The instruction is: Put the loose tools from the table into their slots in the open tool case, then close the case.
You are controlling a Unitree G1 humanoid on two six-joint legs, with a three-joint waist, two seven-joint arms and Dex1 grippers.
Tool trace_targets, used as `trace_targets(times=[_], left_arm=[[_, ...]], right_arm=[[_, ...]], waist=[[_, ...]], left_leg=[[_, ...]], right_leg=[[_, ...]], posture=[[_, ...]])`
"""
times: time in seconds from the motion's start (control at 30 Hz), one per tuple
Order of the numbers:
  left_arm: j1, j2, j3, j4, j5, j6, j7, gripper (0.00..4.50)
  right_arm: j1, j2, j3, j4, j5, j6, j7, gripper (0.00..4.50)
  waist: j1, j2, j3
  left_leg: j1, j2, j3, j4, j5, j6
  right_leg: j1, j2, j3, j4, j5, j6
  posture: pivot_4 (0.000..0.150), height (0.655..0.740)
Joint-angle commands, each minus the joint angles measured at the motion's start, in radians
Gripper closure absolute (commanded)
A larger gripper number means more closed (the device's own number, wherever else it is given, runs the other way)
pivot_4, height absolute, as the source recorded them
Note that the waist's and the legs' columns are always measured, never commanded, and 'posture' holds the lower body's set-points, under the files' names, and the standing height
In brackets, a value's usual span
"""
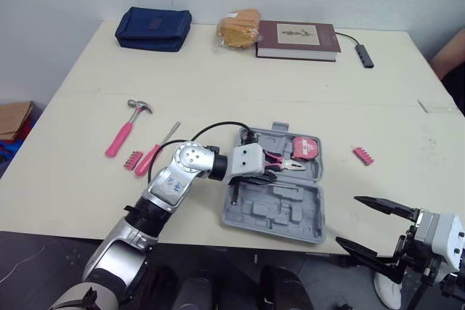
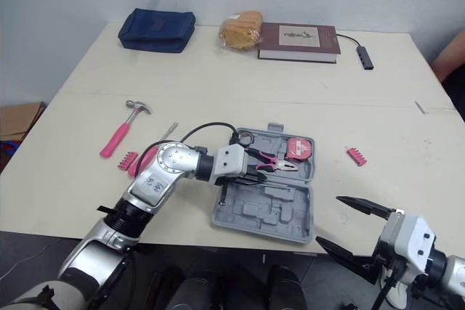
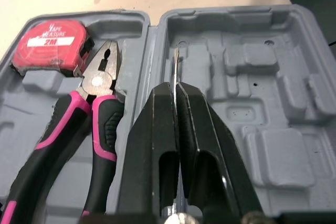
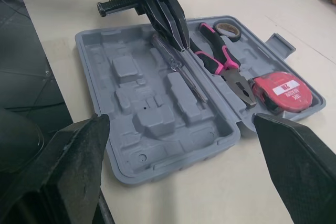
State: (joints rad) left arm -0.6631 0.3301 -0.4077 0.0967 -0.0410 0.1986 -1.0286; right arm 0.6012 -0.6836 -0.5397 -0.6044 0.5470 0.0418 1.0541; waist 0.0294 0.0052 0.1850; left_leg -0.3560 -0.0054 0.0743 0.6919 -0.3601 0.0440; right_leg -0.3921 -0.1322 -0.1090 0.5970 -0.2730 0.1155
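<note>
The left jaws were shut just above a slim metal-shafted screwdriver (image 4: 184,74). It lay along the hinge inside the open grey plastic tool case (image 1: 280,208), which sat near the front edge of the pale, smooth bench (image 1: 218,85). The right jaws hung spread wide and empty off the bench's front right corner.

The slim screwdriver looked light and stiff. Its narrow, smooth shaft would probably twist or slip in a pinch, so the thicker handle seemed the safer hold. Pink-and-black pliers (image 1: 280,165) and a red tape measure (image 1: 306,147) were already in the case's rear half.

Other tools lay loose:
- **Toward the left edge:** a pink-handled hammer (image 1: 127,127), a pink-handled screwdriver (image 1: 156,150) and a pink strip of bits (image 1: 133,160).
- **Toward the right edge:** a second pink bit strip (image 1: 362,155).

The hammer was likely head-heavy and best gripped on the handle close to the head. The bit strips were small and flat, so they probably needed a pinch across their long sides. The light case might skid on the smooth top when its lid was swung over.

Along the back edge sat a navy fabric pouch (image 1: 153,28), a yellow crinkled bag (image 1: 240,28), a brown hardback book (image 1: 298,40) and a dark cabled adapter (image 1: 365,56). A plain white wall stood behind them.
</note>
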Motion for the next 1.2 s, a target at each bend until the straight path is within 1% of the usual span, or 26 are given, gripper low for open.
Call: trace_targets(times=[0.03,0.2,0.37,0.53,0.77,0.83,0.97,1.0,1.1,1.17,1.2], left_arm=[[-0.017,0.000,-0.008,0.007,0.023,0.002,0.008,4.41],[-0.021,-0.001,-0.016,0.033,0.043,0.000,0.002,4.41],[-0.007,0.026,-0.047,0.056,0.082,0.020,-0.023,4.41],[-0.006,0.025,-0.066,0.083,0.116,0.026,0.001,4.41],[-0.014,0.053,-0.122,0.143,0.194,0.062,0.014,4.41],[-0.015,0.053,-0.125,0.154,0.199,0.077,0.023,4.41],[-0.021,0.057,-0.133,0.164,0.210,0.049,0.024,4.41],[-0.018,0.055,-0.120,0.156,0.194,0.044,0.022,4.41],[-0.010,0.032,-0.029,0.119,0.069,-0.058,-0.010,4.41],[0.001,0.043,0.070,0.072,-0.063,-0.117,-0.083,4.41],[0.006,0.050,0.103,0.061,-0.105,-0.143,-0.110,4.41]], right_arm=[[0.009,0.013,-0.010,-0.023,0.005,-0.012,-0.009,0.00],[0.015,0.017,-0.014,-0.022,0.002,-0.014,-0.012,0.00],[0.018,0.018,-0.020,-0.017,0.002,-0.017,-0.013,0.00],[0.024,0.022,-0.025,-0.014,0.001,-0.021,-0.015,0.00],[0.025,0.026,-0.022,-0.011,-0.006,-0.025,-0.021,0.00],[0.023,0.028,-0.021,-0.009,-0.008,-0.026,-0.023,0.00],[0.019,0.031,-0.017,-0.008,-0.012,-0.025,-0.026,0.00],[0.020,0.032,-0.018,-0.009,-0.012,-0.027,-0.026,0.00],[0.027,0.035,-0.028,-0.007,-0.010,-0.031,-0.022,0.00],[0.032,0.032,-0.064,0.014,-0.006,-0.053,-0.003,0.00],[0.032,0.031,-0.076,0.022,-0.007,-0.065,0.003,0.00]], waist=[[-0.001,0.000,0.000],[0.000,0.000,0.000],[0.000,0.000,0.000],[0.000,0.000,0.000],[-0.001,-0.003,-0.007],[-0.001,-0.004,-0.010],[-0.002,-0.004,-0.016],[-0.002,-0.004,-0.017],[-0.002,-0.004,-0.018],[-0.004,-0.003,-0.018],[-0.006,-0.003,-0.017]], left_leg=[[0.000,0.000,0.000,0.000,0.000,0.000],[0.000,0.000,0.000,0.000,0.000,0.000],[0.000,0.000,0.000,0.000,0.000,0.000],[0.001,0.000,0.000,0.000,0.000,0.000],[0.003,0.000,0.000,0.000,-0.001,0.000],[0.003,0.000,0.000,0.000,-0.001,0.000],[0.005,0.001,0.000,0.000,-0.001,0.000],[0.005,0.001,0.000,0.000,-0.002,0.000],[0.005,0.001,0.000,0.000,-0.002,0.000],[0.005,0.001,0.000,0.000,-0.002,0.000],[0.004,0.001,0.000,0.000,-0.002,0.000]], right_leg=[[0.000,0.000,0.000,0.000,0.000,0.000],[0.000,0.000,0.000,0.000,0.000,0.000],[0.000,0.000,0.000,0.000,0.000,0.000],[0.000,-0.001,0.001,0.000,0.000,0.000],[0.002,-0.001,0.001,-0.003,0.000,0.000],[0.002,-0.001,0.001,-0.003,0.000,0.000],[0.004,-0.004,0.002,-0.004,0.000,0.000],[0.004,-0.007,0.002,-0.004,0.000,0.000],[0.004,-0.009,0.001,-0.004,0.000,-0.001],[0.003,-0.009,0.001,-0.004,0.000,-0.001],[0.002,-0.010,0.001,-0.003,0.000,-0.001]], posture=[[0.150,0.7400],[0.150,0.7400],[0.150,0.7400],[0.150,0.7400],[0.150,0.7400],[0.150,0.7400],[0.150,0.7400],[0.150,0.7400],[0.150,0.7400],[0.150,0.7400],[0.150,0.7400]])
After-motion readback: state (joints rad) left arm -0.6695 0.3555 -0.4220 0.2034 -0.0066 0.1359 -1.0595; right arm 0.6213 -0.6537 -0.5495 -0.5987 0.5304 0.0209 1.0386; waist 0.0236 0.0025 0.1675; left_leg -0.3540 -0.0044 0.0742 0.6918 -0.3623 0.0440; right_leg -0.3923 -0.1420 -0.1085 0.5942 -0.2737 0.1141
